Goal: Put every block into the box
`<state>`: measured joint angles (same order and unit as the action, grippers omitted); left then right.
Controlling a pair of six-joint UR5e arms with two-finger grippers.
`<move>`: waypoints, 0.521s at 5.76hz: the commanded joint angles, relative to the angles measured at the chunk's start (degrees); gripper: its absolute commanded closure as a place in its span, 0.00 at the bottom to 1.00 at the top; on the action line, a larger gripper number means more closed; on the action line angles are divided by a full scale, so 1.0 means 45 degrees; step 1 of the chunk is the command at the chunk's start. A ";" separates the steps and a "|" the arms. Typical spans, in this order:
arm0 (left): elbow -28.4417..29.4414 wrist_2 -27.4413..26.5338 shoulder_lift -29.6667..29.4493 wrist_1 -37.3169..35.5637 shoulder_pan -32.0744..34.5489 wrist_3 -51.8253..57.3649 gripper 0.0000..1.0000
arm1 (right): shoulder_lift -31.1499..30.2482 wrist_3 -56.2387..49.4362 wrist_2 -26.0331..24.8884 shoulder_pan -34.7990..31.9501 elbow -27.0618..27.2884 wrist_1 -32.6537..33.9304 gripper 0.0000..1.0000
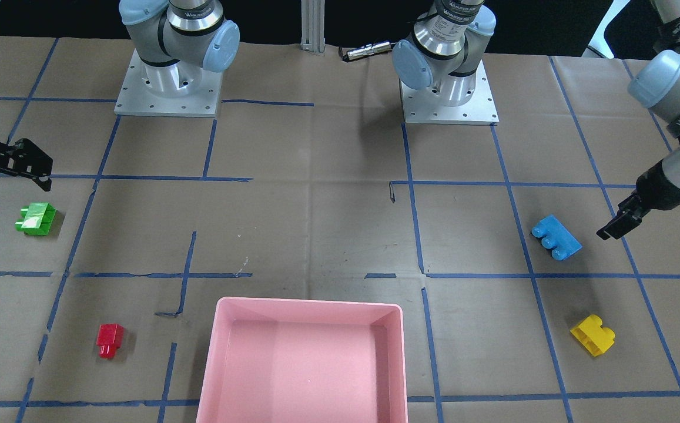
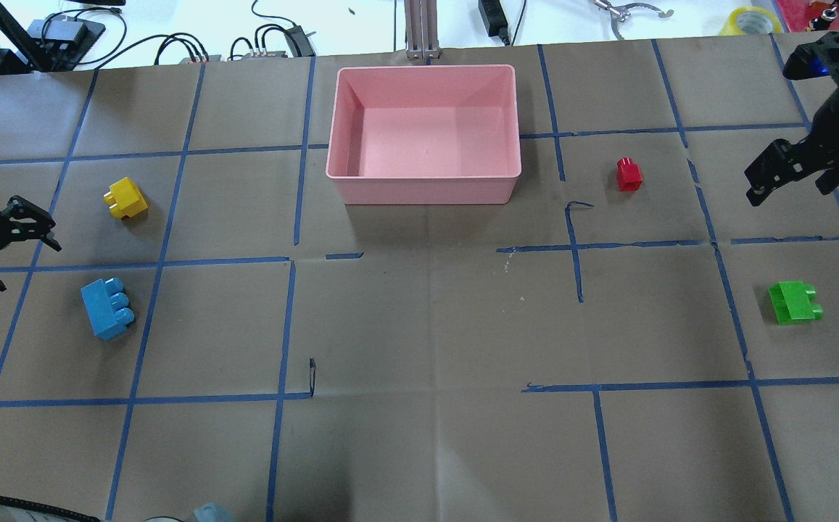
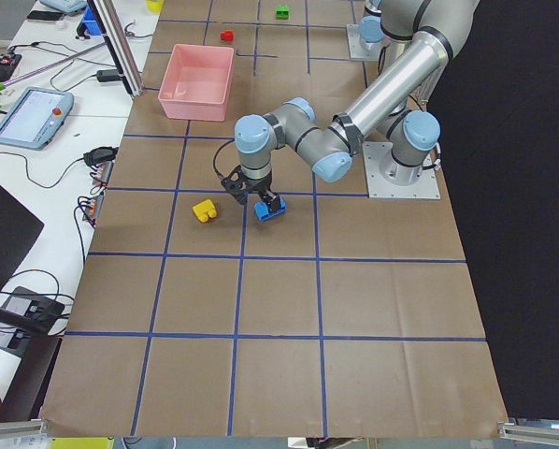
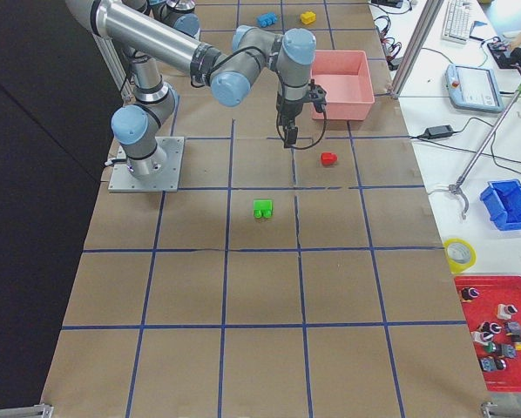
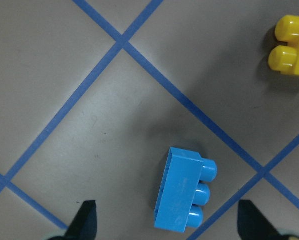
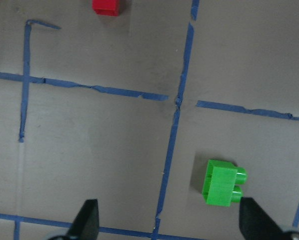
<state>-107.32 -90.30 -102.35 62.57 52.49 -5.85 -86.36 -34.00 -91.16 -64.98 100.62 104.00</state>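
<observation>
Left tool (image 5: 169,221), released, hangs over the blue block (image 5: 182,192); right tool (image 6: 170,222), released, near the green block (image 6: 220,182). Every block lies on the counter (image 2: 426,326) outside the pink box (image 2: 423,190)

A: Bright, even overhead light; the box (image 2: 426,190) throws a soft shadow on the table (image 2: 419,326).
B: Glare whitens the green block (image 1: 35,218) in the front view. The left wrist view is crisp, the right one slightly soft.

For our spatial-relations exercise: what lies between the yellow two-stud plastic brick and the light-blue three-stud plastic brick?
Only a blue tape line on brown paper, seen in the overhead view, separates the yellow two-stud plastic brick from the light-blue three-stud plastic brick.
</observation>
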 commanded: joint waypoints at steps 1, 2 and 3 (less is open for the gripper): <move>-0.0796 0.0007 -0.0203 -0.0759 0.0328 -0.0671 0.01 | 0.1525 -0.0922 -0.0055 0.1115 0.0139 0.1921 0.00; -0.0895 0.0026 -0.0610 -0.1243 0.0425 -0.1098 0.01 | 0.1883 -0.0864 0.0061 0.1429 0.0622 0.3011 0.02; -0.0935 0.0007 -0.1001 -0.1963 0.0619 -0.1102 0.01 | 0.1964 -0.0844 0.0139 0.1819 0.1478 0.3757 0.04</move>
<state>-111.22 -90.22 -105.24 56.46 54.55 -10.32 -78.42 -37.83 -90.87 -58.47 104.19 117.33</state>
